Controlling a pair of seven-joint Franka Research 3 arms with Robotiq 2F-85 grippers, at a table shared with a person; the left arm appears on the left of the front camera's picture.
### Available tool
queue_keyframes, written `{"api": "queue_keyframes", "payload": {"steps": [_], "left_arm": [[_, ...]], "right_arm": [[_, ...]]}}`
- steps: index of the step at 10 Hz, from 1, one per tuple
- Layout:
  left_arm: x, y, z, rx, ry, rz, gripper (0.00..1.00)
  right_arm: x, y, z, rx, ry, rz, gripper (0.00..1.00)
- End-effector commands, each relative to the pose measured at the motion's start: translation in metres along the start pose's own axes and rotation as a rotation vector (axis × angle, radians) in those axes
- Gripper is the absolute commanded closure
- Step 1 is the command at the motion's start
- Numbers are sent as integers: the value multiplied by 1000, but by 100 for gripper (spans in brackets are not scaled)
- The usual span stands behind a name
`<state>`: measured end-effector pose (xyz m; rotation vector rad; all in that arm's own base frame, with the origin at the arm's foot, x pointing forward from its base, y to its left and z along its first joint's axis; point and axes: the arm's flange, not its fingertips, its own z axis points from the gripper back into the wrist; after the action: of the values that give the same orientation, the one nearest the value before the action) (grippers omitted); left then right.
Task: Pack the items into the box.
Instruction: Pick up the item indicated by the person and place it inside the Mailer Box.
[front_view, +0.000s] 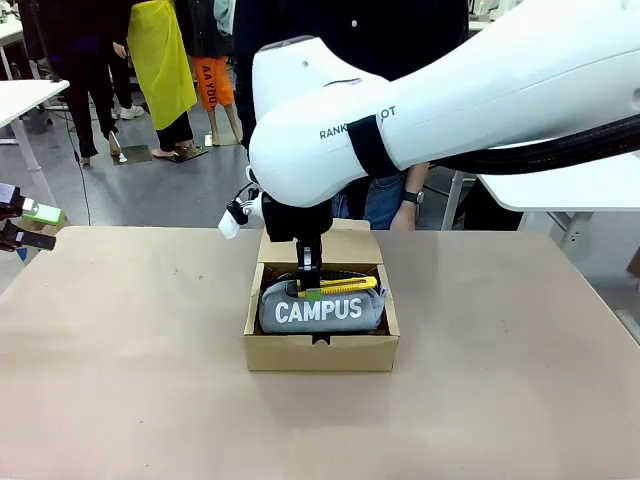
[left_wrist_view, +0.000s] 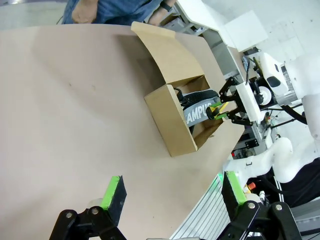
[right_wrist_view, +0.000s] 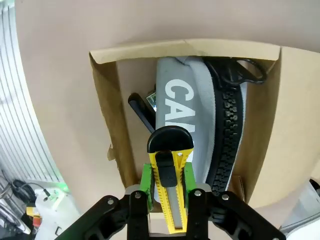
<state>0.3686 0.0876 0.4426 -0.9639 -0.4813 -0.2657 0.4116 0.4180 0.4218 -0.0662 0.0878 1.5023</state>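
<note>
A: What do we see at the middle of the counter?

B: We see the brown cardboard box standing open, its flap lid raised on the far side. The grey-blue "CAMPUS" pouch lies inside and fills most of the width. Its white lettering is turned to the near side, and the black zipper runs along the top.

A: And the right arm?

B: It comes in from the right and hangs over the box. The right gripper is clamped on the yellow-and-black utility knife, with a green pad on either flank of the handle. The knife runs left to right just over the near part of the pouch. We cannot tell whether it touches the fabric.

A: Anything else in the box?

B: We make out a small flat black object on the box floor, between the pouch's lettered side and the box wall.

A: Where is the left gripper?

B: The left gripper hovers at the left edge of the counter, well apart from the box, fingers spread wide and holding nothing. A person in jeans stands at the far side, behind the flap lid.
</note>
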Motion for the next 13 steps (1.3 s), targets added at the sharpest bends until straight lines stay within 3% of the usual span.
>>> {"api": "queue_keyframes", "payload": {"steps": [1, 3, 4, 5, 6, 11, 13], "left_arm": [[-2, 0, 2, -2, 9, -6, 0], [-2, 0, 2, -2, 9, -6, 0], [-2, 0, 2, -2, 9, -6, 0], [-2, 0, 2, -2, 9, -6, 0], [-2, 0, 2, -2, 9, -6, 0], [-2, 0, 2, -2, 9, -6, 0], [-2, 0, 2, -2, 9, -6, 0]], "right_arm": [[5, 3, 12, 0, 46, 44, 70], [7, 3, 12, 9, 53, 64, 70], [7, 4, 12, 16, 56, 73, 48], [8, 4, 12, 21, 54, 75, 12], [8, 4, 12, 22, 48, 71, 0], [1, 2, 12, 42, 40, 58, 0], [-32, -1, 20, 80, -3, 8, 0]]}}
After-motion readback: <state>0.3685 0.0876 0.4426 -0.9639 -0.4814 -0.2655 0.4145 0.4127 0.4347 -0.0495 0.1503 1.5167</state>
